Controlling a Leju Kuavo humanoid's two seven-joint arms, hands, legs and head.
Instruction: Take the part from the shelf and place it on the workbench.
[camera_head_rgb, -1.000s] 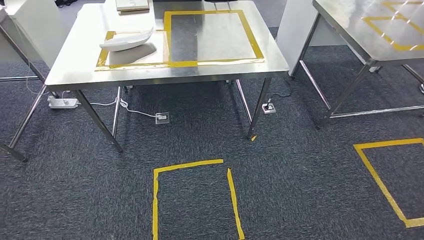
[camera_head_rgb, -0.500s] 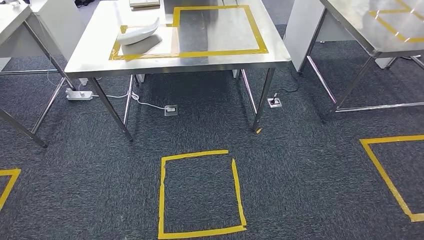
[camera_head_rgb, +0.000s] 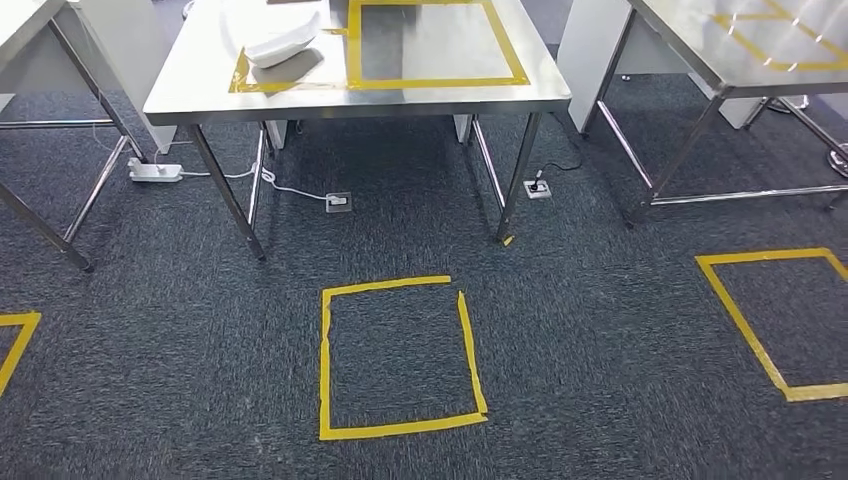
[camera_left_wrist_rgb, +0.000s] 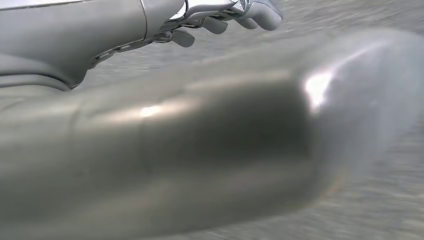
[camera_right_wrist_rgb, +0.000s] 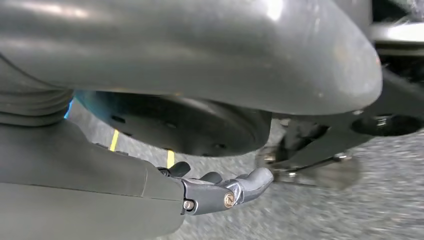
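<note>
We see both arms hanging over the grey carpet (camera_head_rgb: 600, 340), the left hand (camera_left_wrist_rgb: 225, 17) and right hand (camera_right_wrist_rgb: 220, 192) each holding nothing, fingers loosely apart. The white, curved part (camera_head_rgb: 283, 45) lies on the steel workbench (camera_head_rgb: 190, 95), well apart from both hands.

The whole head view has shifted, so the camera moved rather than the things. The steel table with yellow tape outlines (camera_head_rgb: 200, 95) now sits higher, the white curved part (camera_head_rgb: 283, 45) near the top edge, and the yellow floor-tape square (camera_head_rgb: 400, 358) shows whole.
</note>
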